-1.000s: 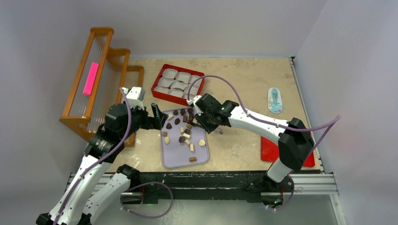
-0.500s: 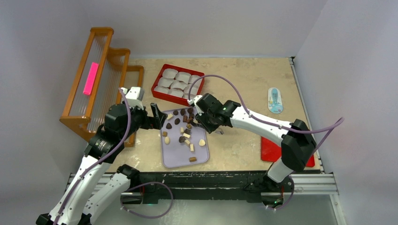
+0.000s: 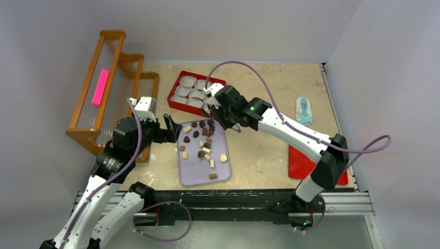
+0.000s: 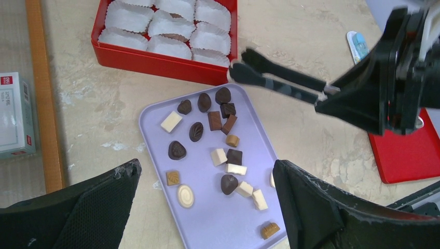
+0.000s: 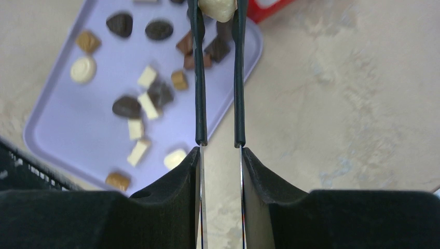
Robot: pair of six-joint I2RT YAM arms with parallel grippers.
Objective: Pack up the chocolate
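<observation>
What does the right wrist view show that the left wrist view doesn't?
Only the right wrist view: a cream-white chocolate piece pinched between the tips of the black tongs; from the left wrist the tips show side-on and the piece cannot be made out.
Only the left wrist view: the white paper cups filling the red box, and the open left tool.
Both: the lilac tray of loose chocolate, and the right tool clamping the tongs.
</observation>
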